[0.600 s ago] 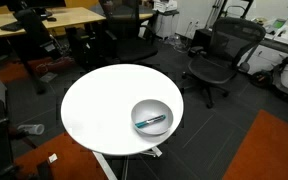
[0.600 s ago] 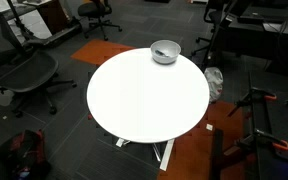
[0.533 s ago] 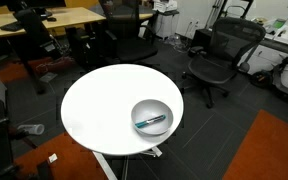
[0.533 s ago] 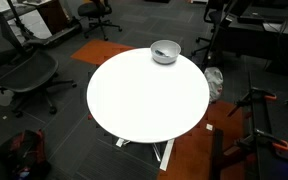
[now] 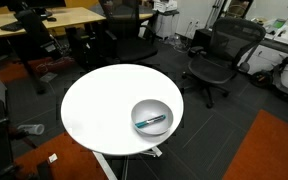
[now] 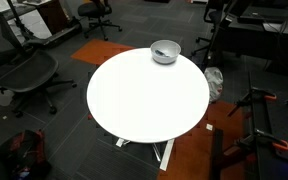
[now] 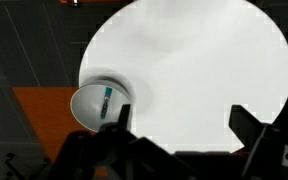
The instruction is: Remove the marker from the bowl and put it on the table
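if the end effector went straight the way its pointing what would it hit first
The end effector would likely meet the bare table first, beside the bowl holding the marker; depth is unclear.

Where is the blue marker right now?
The marker lies inside the bowl, which sits near the edge of the round white table in an exterior view. In the wrist view it shows at the left.

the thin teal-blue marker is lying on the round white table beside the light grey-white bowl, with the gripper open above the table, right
Not quite. The thin teal-blue marker lies inside the round light grey-white bowl, not beside it, as an exterior view shows. The bowl is on the round white table, and the gripper is open above it.
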Motion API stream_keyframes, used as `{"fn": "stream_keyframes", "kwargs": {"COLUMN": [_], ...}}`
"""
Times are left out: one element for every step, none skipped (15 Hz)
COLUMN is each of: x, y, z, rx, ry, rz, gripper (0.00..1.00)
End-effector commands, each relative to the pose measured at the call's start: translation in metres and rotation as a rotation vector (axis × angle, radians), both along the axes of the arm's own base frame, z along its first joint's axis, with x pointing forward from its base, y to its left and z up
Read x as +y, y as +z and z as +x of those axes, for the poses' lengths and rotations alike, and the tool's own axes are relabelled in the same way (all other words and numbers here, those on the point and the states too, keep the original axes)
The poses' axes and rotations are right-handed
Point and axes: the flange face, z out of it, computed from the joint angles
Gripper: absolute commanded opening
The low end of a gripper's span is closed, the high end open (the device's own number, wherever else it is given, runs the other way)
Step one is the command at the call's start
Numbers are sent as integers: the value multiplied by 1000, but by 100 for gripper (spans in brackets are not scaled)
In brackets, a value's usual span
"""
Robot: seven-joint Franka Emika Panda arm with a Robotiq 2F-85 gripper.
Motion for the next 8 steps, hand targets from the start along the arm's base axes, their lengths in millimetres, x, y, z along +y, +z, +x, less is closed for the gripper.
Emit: {"fn": "stream_keyframes", "kwargs": {"x": [-15, -20, -29, -38, -48, -57, -69, -80], "y": [-3, -5, -9, -13, -17, -22, -27, -34], "z": [21, 28, 36, 44, 53, 61, 71, 81], "rx": [-32, -42, -48, -50, -49, -48, -53, -54], "ry": [-11, -20, -35, -54, -67, -87, -104, -124], "rz": [-19, -16, -10, -14, -11, -15, -11, -5], "gripper": [100, 100, 100, 100, 100, 100, 100, 100]}}
